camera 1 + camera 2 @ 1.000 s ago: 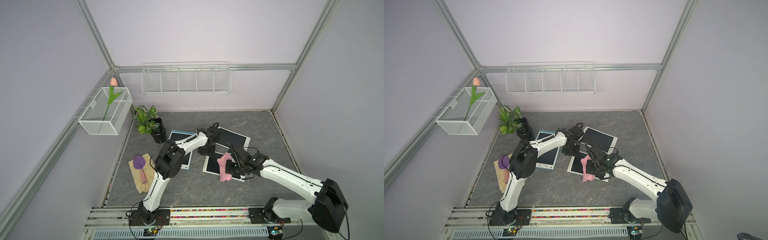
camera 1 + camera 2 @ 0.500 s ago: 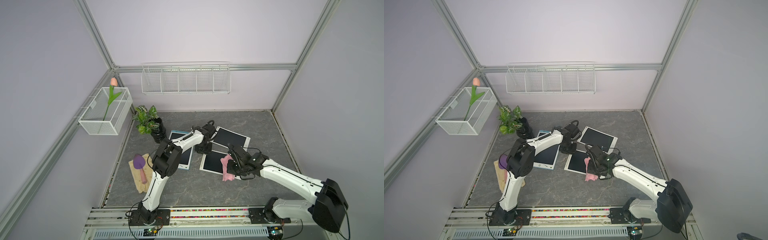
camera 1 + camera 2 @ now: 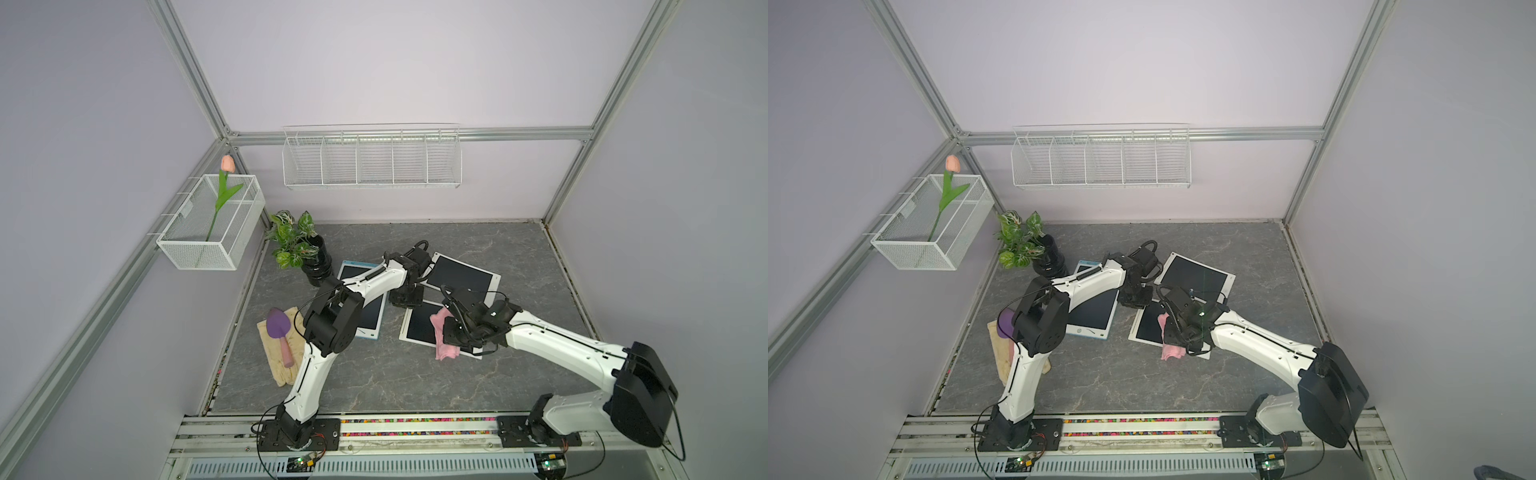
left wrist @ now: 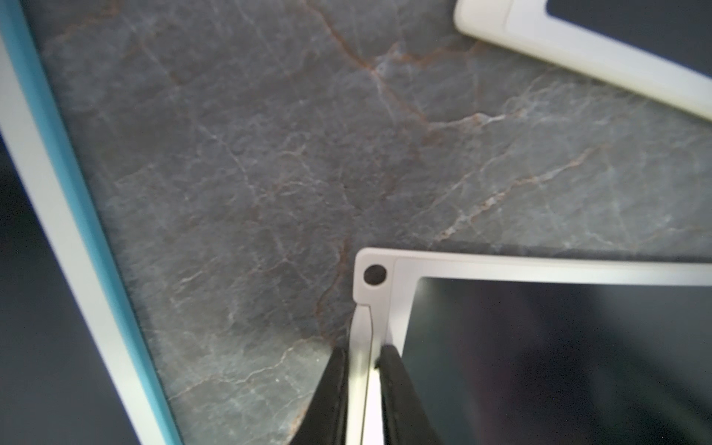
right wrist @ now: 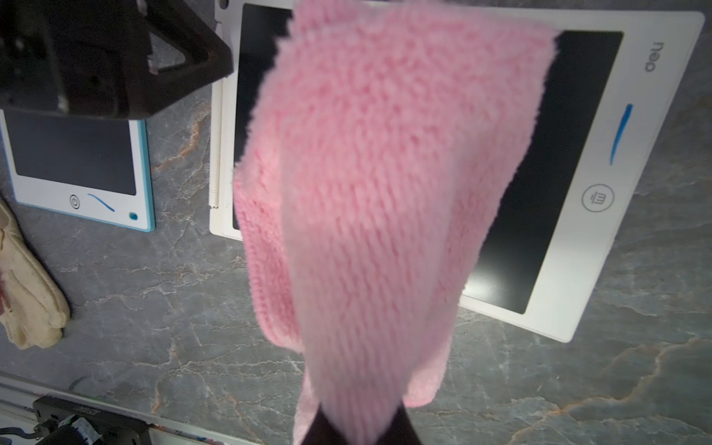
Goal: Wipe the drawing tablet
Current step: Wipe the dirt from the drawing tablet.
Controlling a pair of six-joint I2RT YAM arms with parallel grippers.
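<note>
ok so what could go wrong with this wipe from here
1. The left gripper pinches only the thin rim of the white-framed drawing tablet near a corner; a hard wipe could pivot it or pull it loose.
2. The fluffy pink cloth hangs bunched from the right gripper, so part may drag on the grey marble table instead of the dark screen.

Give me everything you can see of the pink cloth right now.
The pink cloth is a fuzzy, knit-looking rag, folded over itself. The right gripper is shut on one end. The rest drapes over the dark screen of the white drawing tablet, and its lower fold spills past the tablet's near edge onto the grey tabletop.
</note>
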